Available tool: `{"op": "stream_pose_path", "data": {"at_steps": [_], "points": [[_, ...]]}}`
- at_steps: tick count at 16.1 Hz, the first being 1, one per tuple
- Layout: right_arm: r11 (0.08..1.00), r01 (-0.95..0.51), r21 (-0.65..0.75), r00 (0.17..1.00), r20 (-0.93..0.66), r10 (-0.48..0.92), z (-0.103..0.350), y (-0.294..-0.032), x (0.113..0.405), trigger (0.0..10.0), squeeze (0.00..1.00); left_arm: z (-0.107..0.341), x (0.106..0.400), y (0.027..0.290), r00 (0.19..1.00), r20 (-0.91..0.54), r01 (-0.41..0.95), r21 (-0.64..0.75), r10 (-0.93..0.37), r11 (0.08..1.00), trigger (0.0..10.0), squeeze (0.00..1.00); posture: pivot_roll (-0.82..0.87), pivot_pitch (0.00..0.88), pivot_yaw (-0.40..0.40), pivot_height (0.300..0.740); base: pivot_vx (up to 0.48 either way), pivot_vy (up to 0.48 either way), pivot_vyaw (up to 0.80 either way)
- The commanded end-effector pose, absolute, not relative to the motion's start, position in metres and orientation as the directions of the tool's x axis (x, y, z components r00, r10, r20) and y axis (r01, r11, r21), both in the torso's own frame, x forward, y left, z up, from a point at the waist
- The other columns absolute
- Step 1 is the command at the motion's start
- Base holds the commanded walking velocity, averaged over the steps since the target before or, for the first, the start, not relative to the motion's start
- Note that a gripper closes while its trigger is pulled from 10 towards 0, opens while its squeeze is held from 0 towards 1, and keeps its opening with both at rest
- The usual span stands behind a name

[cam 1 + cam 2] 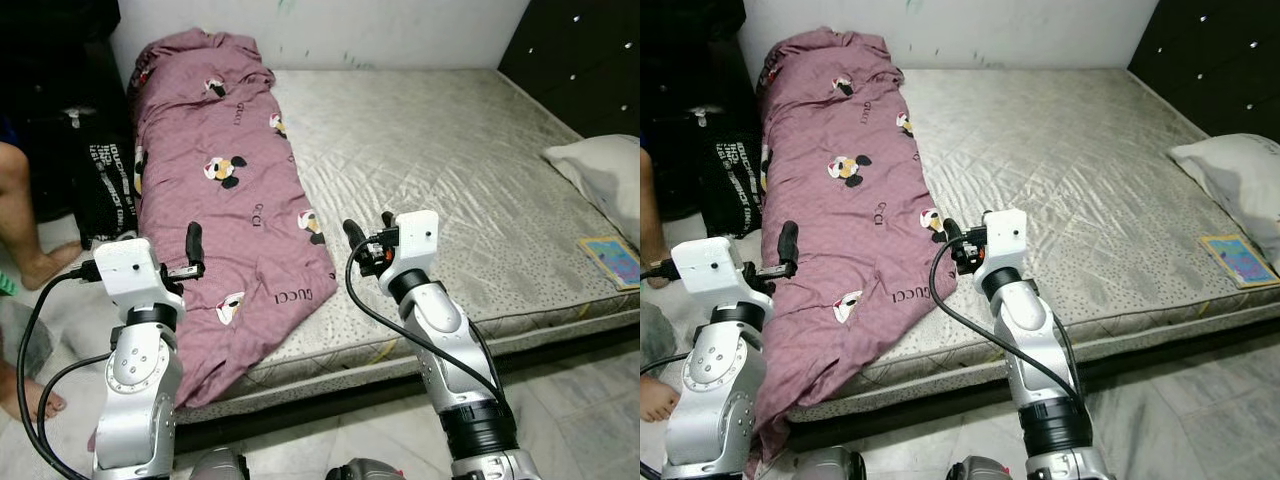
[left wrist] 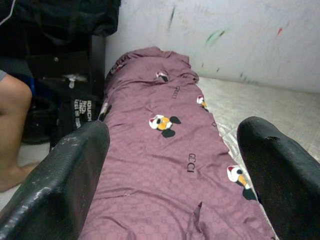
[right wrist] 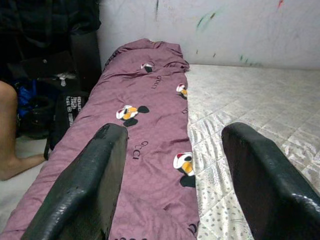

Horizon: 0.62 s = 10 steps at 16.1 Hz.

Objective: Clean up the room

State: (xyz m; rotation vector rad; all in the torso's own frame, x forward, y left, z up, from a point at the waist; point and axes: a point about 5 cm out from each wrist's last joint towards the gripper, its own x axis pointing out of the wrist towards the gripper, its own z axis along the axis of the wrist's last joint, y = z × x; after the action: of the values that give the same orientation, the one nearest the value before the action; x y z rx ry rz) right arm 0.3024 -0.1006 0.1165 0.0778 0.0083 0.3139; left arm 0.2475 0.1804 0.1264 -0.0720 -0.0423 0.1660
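Left tool raised at 8 o'clock over the hanging edge of the blanket, fingers spread wide, gripping nothing. Right tool up near centre, at the blanket's right border, fingers likewise apart and empty. Purple blanket bunched in a long strip down the left side of the mattress, from 11 o'clock by the wall to the foot edge, spilling over toward the floor. "GUCCI" printed on it, plus cartoon mouse figures. Wide bare mattress from centre to 3 o'clock. Pillow at 3 o'clock; colourful book near the mattress's front edge. Dark bag with white lettering, unreadable, at 9 o'clock beside a person's leg.
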Motion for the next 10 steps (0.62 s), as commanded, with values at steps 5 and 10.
{"op": "stream_pose_path", "data": {"at_steps": [5,10], "points": [[0.950,-0.302,0.086,0.953,-0.009,0.304,0.1176,-0.1045,0.2991,10.0,0.00,0.1285,0.2447,0.1778,0.987,0.031,-0.152,-0.068,0.155,0.986,10.0,0.00,-0.02,0.028,-0.081,0.710,0.000,0.000,0.00],[0.945,-0.313,0.092,0.949,-0.020,0.316,0.1175,-0.1037,0.2981,10.0,0.00,0.1288,0.2452,0.1770,0.987,0.027,-0.155,-0.068,0.157,0.986,10.0,0.00,-0.02,0.029,-0.083,0.652,0.000,0.000,0.00]]}}
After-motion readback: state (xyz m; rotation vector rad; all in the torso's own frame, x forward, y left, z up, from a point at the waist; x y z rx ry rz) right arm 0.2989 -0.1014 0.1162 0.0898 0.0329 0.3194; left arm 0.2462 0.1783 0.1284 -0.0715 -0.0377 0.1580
